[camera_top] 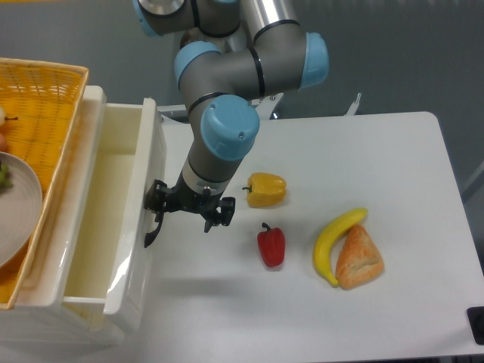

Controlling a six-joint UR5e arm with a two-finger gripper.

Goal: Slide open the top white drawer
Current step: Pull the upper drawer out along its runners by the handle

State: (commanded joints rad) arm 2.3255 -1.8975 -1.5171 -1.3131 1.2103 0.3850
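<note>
Drawer-pull step in hand, judging by the setup: the top white drawer (113, 219) at the table's left edge sits well out of its cabinet, its pale tray showing. The gripper (189, 212) is right at the black handle (153, 231); can't tell whether its fingers actually clamp it. I'd pull dead straight, level, no twisting. Yellow pepper (266, 189) and red pepper (271, 245) sit near the arm's path; banana (335, 240) and bread (359, 258) are side by side.
</note>
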